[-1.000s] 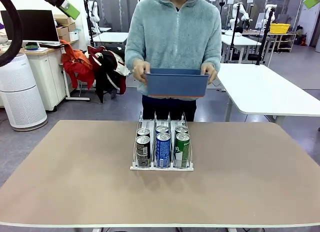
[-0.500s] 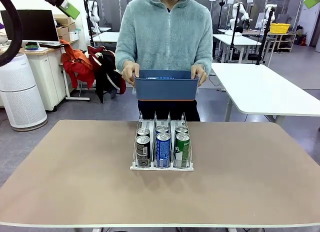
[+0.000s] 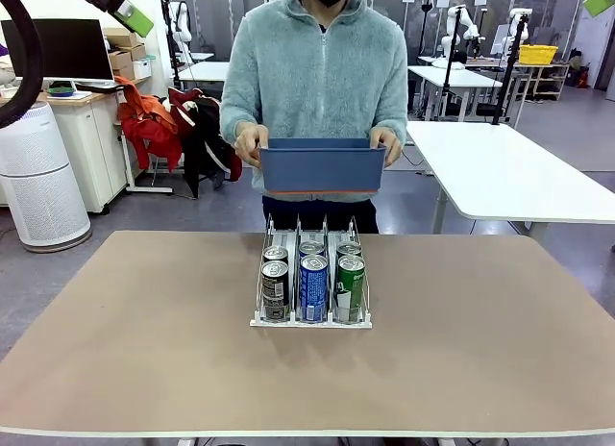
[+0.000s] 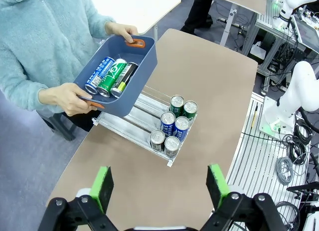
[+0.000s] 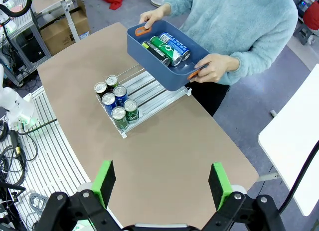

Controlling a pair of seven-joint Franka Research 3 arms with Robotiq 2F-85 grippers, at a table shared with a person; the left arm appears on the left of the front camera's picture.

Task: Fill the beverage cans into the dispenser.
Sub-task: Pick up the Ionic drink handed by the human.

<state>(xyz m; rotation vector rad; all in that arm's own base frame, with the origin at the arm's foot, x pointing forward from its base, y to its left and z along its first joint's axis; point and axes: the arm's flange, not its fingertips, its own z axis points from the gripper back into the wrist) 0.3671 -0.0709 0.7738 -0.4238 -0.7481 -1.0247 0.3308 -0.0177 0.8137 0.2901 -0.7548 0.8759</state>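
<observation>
Progress: six slim aluminium beverage cans (image 4: 181,126) are standing in white wire-lane dispenser (image 4: 132,122), three lying in blue plastic bin (image 4: 137,76) held by person (image 4: 40,42), all far below left end effector (image 4: 159,186) and right end effector (image 5: 162,183), both wide open, empty.

Left gripper (image 4: 159,187) and right gripper (image 5: 162,184) are pretty much twins: black linkage bodies, small silver screws (image 4: 56,202) at the joints behind the lime-green pads (image 4: 102,187). Person wears a fuzzy pale-teal zip fleece (image 3: 322,81), sleeves (image 3: 242,100) stopping right at the hands (image 3: 252,138).
</observation>
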